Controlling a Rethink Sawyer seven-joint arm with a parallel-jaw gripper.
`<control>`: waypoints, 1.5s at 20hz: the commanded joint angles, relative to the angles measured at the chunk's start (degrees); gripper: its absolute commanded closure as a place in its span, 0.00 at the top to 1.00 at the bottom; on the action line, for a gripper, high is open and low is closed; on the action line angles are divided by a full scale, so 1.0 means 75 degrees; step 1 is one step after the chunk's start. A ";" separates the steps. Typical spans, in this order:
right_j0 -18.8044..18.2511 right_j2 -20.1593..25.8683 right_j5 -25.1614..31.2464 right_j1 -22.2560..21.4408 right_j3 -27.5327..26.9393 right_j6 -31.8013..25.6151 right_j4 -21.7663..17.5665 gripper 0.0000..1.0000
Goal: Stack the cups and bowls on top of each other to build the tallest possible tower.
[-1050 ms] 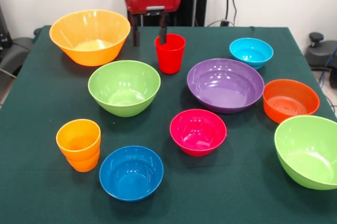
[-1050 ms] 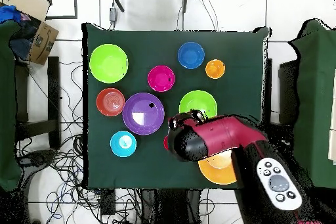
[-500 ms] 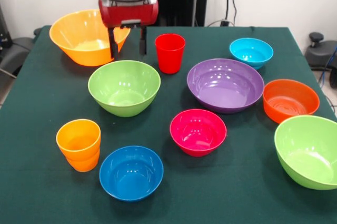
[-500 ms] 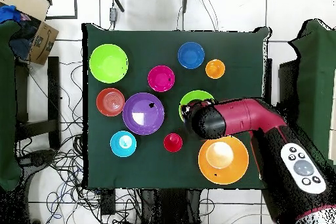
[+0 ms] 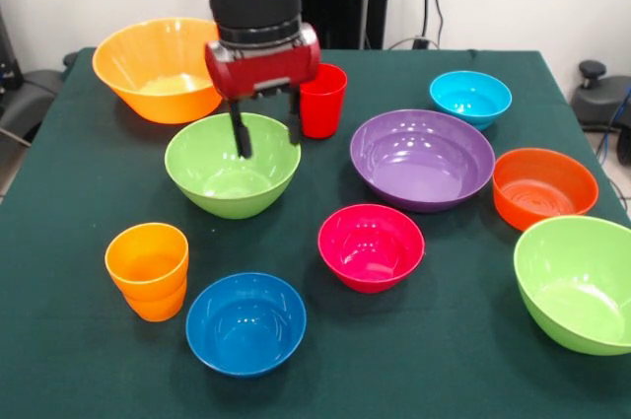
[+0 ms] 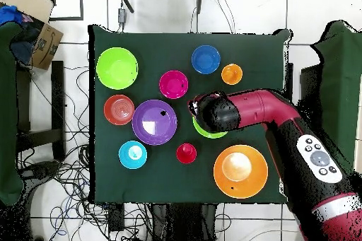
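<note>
Front view. The gripper point(image 5: 265, 132) is seen spread and empty, hanging over the rim of a lime green bowl point(image 5: 233, 164) that stands in the left half of the bench point(image 5: 89, 340). The red cup point(image 5: 321, 100) stands upright just behind that bowl, partly hidden by the gripper's body. The large yellow-orange bowl point(image 5: 161, 67) occupies the far left corner; the orange cups point(image 5: 148, 270), nested, and the dark blue bowl point(image 5: 245, 322) stand near the front edge. The purple bowl point(image 5: 422, 159), pink bowl point(image 5: 371, 246), light blue bowl point(image 5: 470, 98), orange bowl point(image 5: 544, 187) and second lime green bowl point(image 5: 578, 282) fill the right half. Nothing has been stacked except the nested cups; no tower is present.

Overhead view. The arm point(image 6: 283, 128) covers most of the lime green bowl, of which only a sliver is shown. The red cup stands apart, near the bench's middle.

The step in hand is judged to be the approach to a first pick. A descent would be required next so that the bowl's wall is taken between the fingers.

No brand, label or legible writing is shown.
</note>
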 commanded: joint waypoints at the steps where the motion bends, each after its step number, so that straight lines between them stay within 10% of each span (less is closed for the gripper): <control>1: 0.0255 0.0341 0.0487 0.0478 -0.0682 -0.2571 -0.0895 1.00; 15: 0.0520 -0.0011 0.0772 0.0360 -0.1552 -0.2117 -0.1279 1.00; 30: 0.0150 -0.0139 0.1222 0.1023 -0.2504 -0.3572 -0.1634 1.00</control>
